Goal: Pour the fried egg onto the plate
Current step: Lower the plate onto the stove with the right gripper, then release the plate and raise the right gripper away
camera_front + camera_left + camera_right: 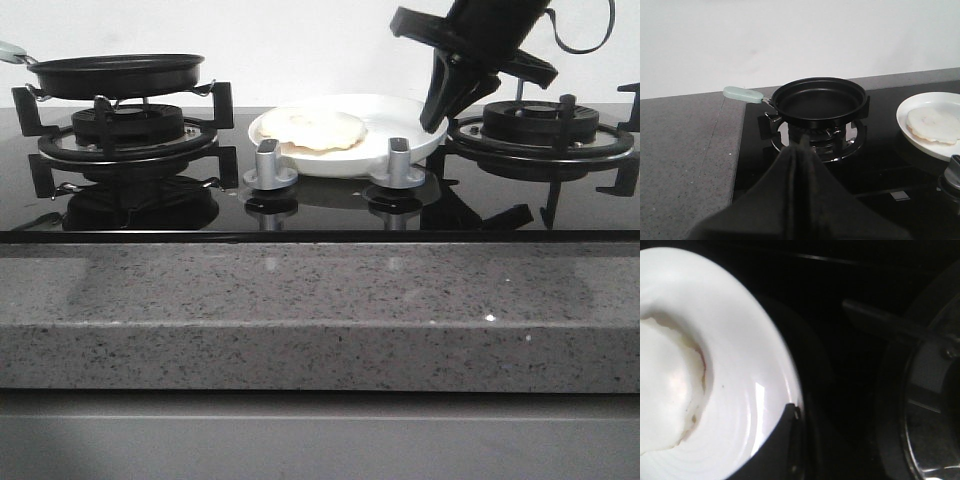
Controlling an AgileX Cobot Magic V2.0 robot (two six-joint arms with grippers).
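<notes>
The fried egg (318, 130) lies flat on the left half of the white plate (405, 125), which rests on the hob between the two burners. The black frying pan (118, 75) sits empty on the left burner, its pale green handle (12, 50) pointing left. My right gripper (433, 120) is closed on the plate's right rim; in the right wrist view its tip (792, 412) is at the edge of the plate (740, 365), beside the egg (665, 390). My left gripper (801, 150) is shut and empty, set back from the pan (817, 100).
Two silver knobs (270, 165) (398, 165) stand in front of the plate. The right burner grate (540, 130) lies just right of my right gripper. A grey speckled stone counter (300, 310) borders the black glass hob at the front and left.
</notes>
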